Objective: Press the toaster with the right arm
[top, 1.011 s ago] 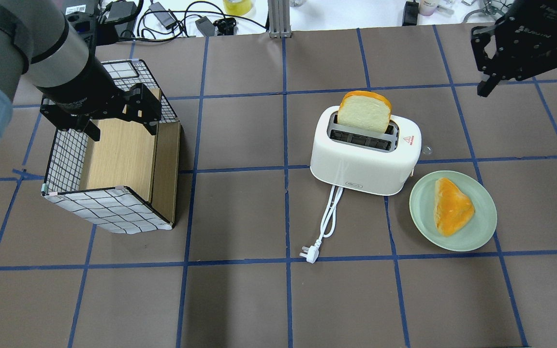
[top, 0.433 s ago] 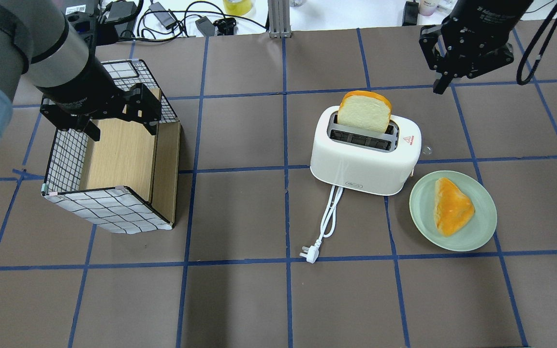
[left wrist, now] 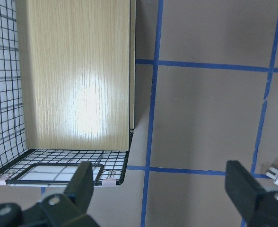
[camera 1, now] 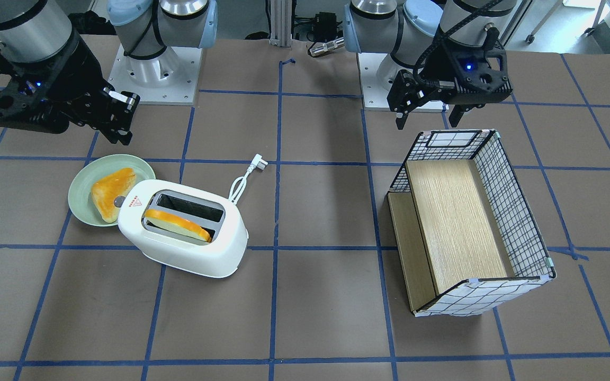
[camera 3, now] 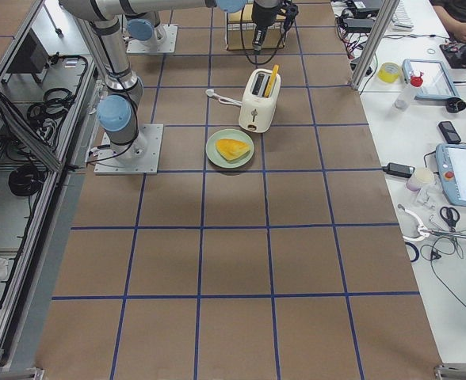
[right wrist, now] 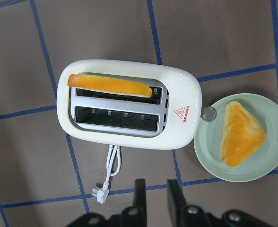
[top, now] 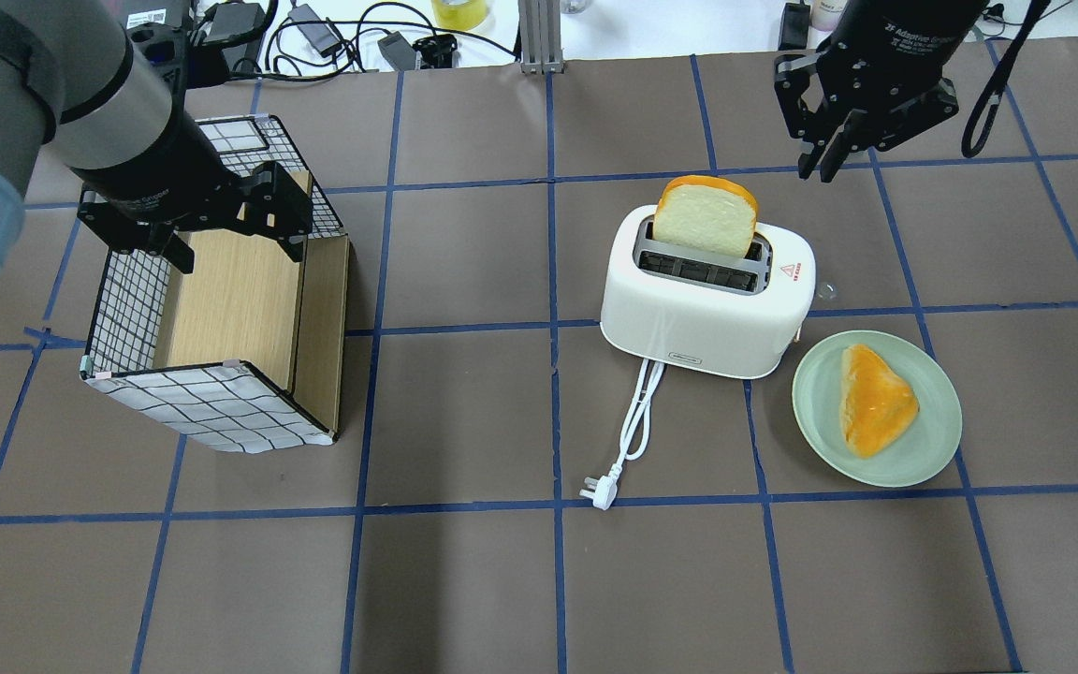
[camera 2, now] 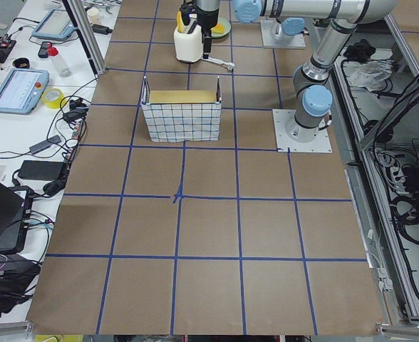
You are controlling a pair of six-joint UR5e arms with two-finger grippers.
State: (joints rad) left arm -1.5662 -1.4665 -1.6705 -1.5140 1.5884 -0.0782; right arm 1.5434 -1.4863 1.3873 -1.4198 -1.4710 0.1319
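The left tool, released, is hanging over the basket, while the toaster is standing on the tabletop just beyond the nearer right tool, seemingly clenched and empty, long axis crosswise, knob end closest.

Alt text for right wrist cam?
Top-down on a white toaster with one bread slice in one slot, the other empty. A green plate holding a bread piece sits at its knob end; the right gripper, fingers close together, shows at bottom.
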